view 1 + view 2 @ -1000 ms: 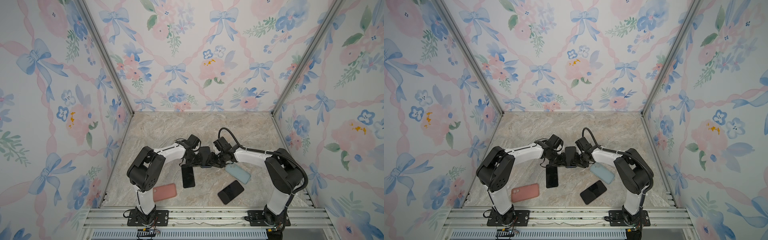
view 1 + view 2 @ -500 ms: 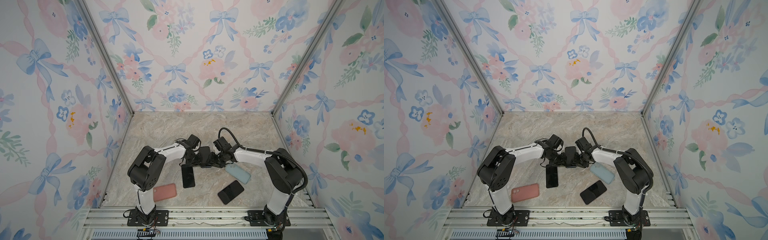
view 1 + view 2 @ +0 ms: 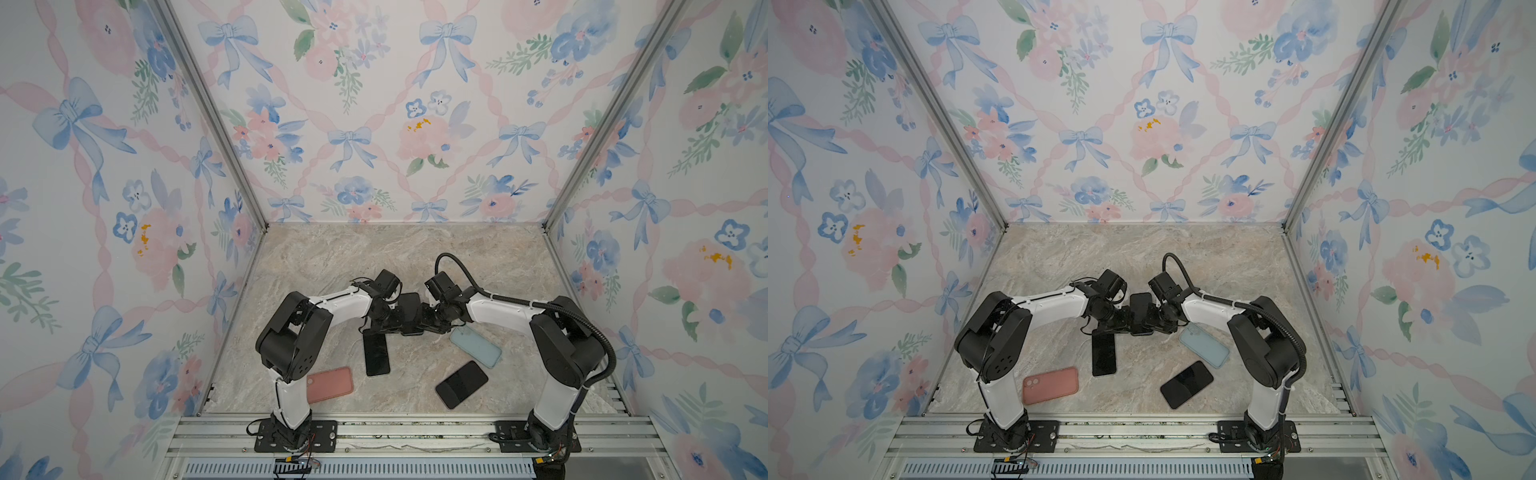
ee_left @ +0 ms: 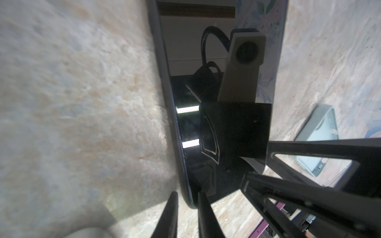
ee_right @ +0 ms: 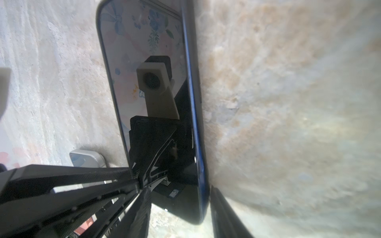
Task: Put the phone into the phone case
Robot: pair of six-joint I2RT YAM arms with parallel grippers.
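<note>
A phone with a glossy black screen (image 5: 144, 51) and a dark blue edge lies on the table's middle (image 3: 409, 313) (image 3: 1140, 311), between both arms. A darker band like a case rim runs outside that edge. My right gripper (image 5: 178, 187) (image 3: 428, 320) is part open across the phone's width at one end. My left gripper (image 4: 187, 193) (image 3: 392, 322) straddles the phone's (image 4: 189, 123) long edge near a corner. Its jaws stand narrowly apart, and floor shows between one finger (image 4: 172, 206) and the rim.
On the marble table lie a black phone (image 3: 376, 353) below the grippers, a pink case (image 3: 330, 384) at the front left, a light blue case (image 3: 476, 346) (image 4: 317, 140) and another black phone (image 3: 461, 384) at the front right. Floral walls enclose three sides.
</note>
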